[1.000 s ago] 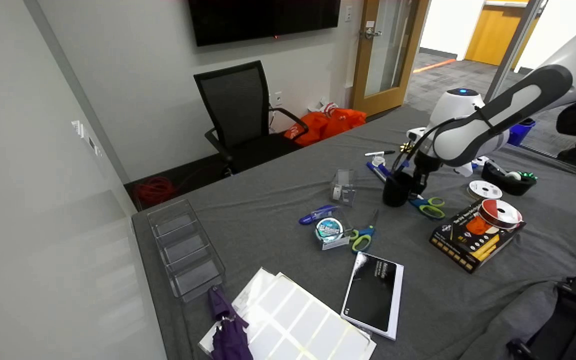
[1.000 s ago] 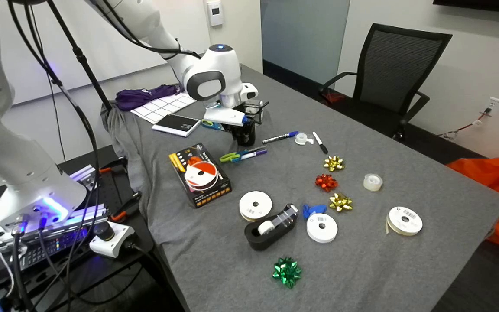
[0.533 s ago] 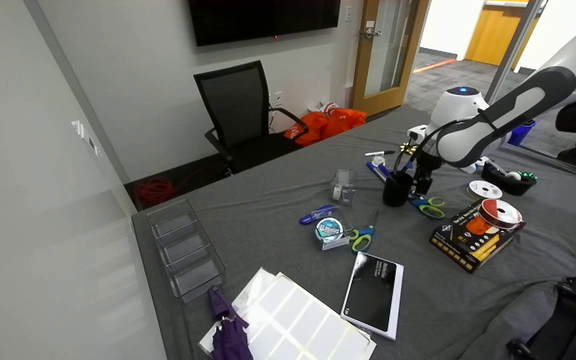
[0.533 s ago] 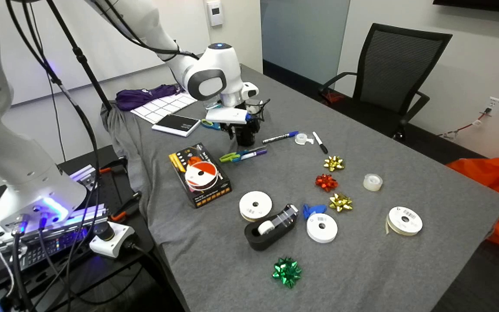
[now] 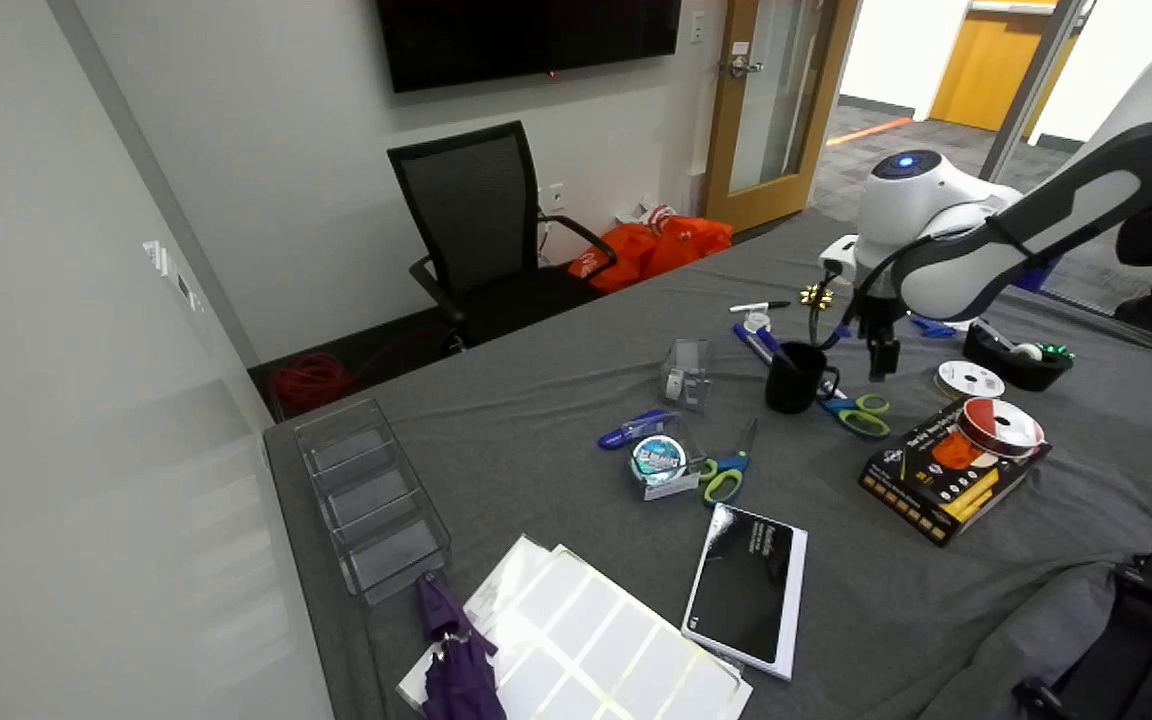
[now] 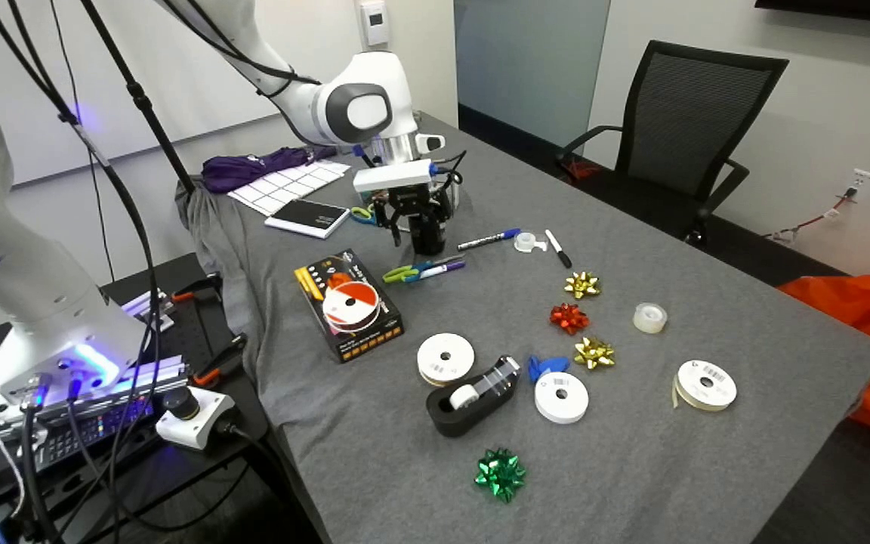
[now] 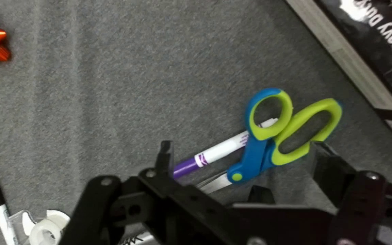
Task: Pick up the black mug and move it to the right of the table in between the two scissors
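1. The black mug (image 5: 794,380) stands upright on the table (image 5: 526,450), right of centre in an exterior view, between the scissors (image 5: 733,463) at its lower left and the second scissors (image 5: 843,407) at its right.
2. That spot looks deliberate, matching the goal; whether mug and second scissors touch cannot be told.
3. In the wrist view the gripper (image 7: 242,149) has its fingers (image 7: 164,156) apart, holding nothing.
4. It hangs clear of the handle (image 5: 837,380), presumably to avoid knocking it.
5. Placing seems finished; only withdrawal likely remains.
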Motion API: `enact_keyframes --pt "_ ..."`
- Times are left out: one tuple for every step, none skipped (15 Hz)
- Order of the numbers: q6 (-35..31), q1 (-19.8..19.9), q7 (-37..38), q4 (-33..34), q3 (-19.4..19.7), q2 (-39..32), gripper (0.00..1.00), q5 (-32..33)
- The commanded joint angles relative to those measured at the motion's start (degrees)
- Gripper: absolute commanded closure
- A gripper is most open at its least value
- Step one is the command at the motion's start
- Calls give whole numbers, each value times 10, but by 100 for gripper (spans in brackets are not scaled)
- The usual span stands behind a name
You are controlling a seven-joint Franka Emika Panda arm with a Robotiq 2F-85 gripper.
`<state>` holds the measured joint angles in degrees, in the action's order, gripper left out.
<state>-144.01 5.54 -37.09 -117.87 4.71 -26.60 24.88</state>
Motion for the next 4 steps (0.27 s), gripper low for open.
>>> enact_keyframes --pt "70 19 -74 -26 -35 49 0 -35" --pt "85 22 -95 -27 -42 57 0 -50" --pt "97 23 -112 -28 -46 65 0 -62" --pt "109 25 -132 -28 -50 72 0 -78"
